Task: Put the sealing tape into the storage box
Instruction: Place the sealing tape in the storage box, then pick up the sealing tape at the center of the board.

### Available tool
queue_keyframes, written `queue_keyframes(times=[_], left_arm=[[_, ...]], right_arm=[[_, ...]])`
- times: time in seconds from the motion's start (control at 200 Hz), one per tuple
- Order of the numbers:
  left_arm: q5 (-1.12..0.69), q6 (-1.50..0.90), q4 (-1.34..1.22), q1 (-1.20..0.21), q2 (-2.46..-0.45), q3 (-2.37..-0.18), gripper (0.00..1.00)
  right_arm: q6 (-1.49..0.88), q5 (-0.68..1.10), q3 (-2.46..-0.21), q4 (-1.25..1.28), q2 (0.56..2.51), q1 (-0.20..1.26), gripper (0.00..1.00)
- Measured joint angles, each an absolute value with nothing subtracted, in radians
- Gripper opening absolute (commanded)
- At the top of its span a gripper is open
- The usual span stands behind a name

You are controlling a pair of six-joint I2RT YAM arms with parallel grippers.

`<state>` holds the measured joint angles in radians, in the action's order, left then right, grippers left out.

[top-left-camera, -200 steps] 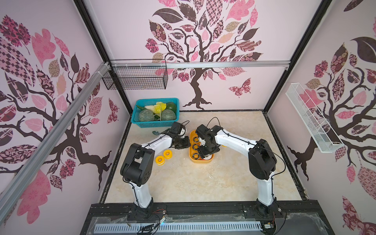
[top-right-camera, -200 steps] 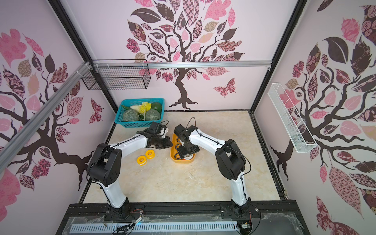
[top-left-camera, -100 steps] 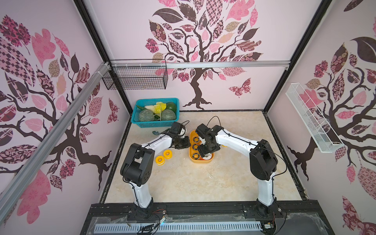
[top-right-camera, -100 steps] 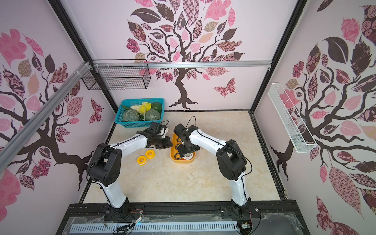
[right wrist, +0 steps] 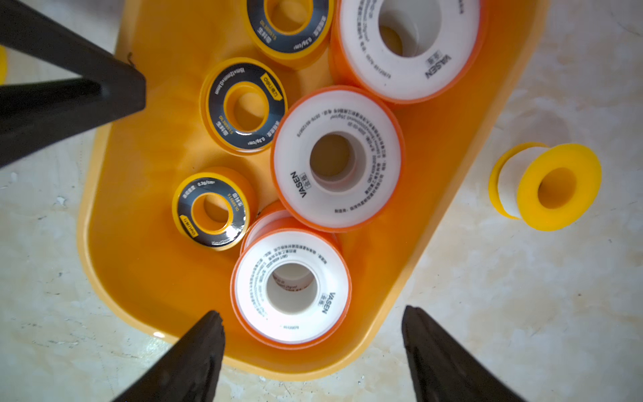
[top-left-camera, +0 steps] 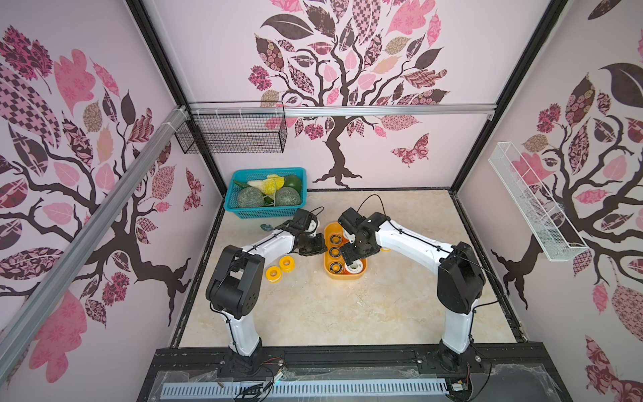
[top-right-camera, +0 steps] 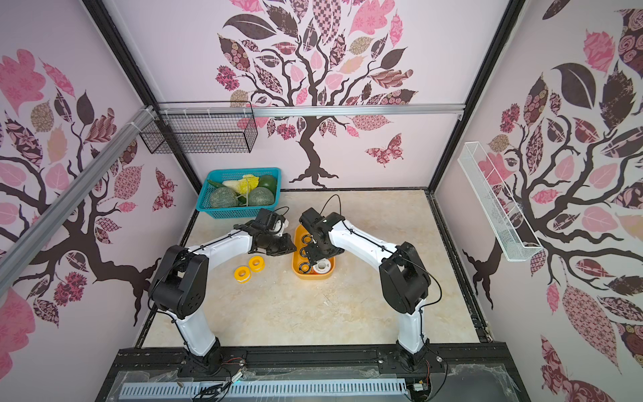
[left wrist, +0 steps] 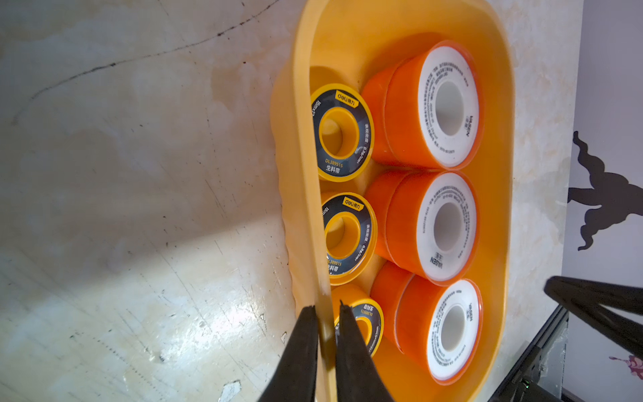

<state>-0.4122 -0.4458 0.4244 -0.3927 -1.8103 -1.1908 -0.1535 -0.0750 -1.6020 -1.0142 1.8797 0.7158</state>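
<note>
We find shallow yellow-orange plastic storage box (left wrist: 302,139) mostly loaded: black-faced yellow spools (right wrist: 243,106), stacked orange-rimmed white-faced spools (right wrist: 337,158). Not yet in: two plain yellow spools (top-left-camera: 272,273) apart on box's left, third plain yellow spool (right wrist: 549,186) just beside box. Left gripper (left wrist: 326,309) pinches box wall; right gripper (right wrist: 313,313) wide, empty, above box.

In a top view my right hand (top-left-camera: 353,259) hides the three o'clock side of the storage box (top-left-camera: 344,277). In the left wrist view my left hand (left wrist: 326,308) half-covers one black-faced spool (left wrist: 368,315).
</note>
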Motion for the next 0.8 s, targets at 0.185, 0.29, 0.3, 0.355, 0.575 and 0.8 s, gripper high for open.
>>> queue_keyframes(times=[0.185,0.29,0.3,0.355,0.575,0.8], left_arm=[[-0.415,-0.459,0.435,-0.397,-1.792,-1.19,0.34],[-0.416,-0.461,0.444,-0.4,-1.759,-1.19,0.44],[-0.417,-0.457,0.445,-0.4,-1.754,-1.19,0.45],[-0.411,-0.461,0.448,-0.4,-1.732,-1.19,0.5],[-0.363,-0.433,0.505,-0.4,-1.645,-1.21,0.56],[-0.228,-0.41,0.588,-0.396,-1.546,-1.208,0.58]], right_arm=[[-0.168,-0.005,-1.505,-0.94,1.751,0.626,0.84],[-0.176,0.023,-1.451,-0.904,1.694,0.566,0.84],[-0.177,0.025,-1.446,-0.901,1.69,0.56,0.84],[-0.181,0.038,-1.42,-0.879,1.671,0.532,0.84],[-0.202,0.103,-1.318,-0.815,1.628,0.455,0.84],[-0.217,0.184,-1.259,-0.752,1.623,0.394,0.8]])
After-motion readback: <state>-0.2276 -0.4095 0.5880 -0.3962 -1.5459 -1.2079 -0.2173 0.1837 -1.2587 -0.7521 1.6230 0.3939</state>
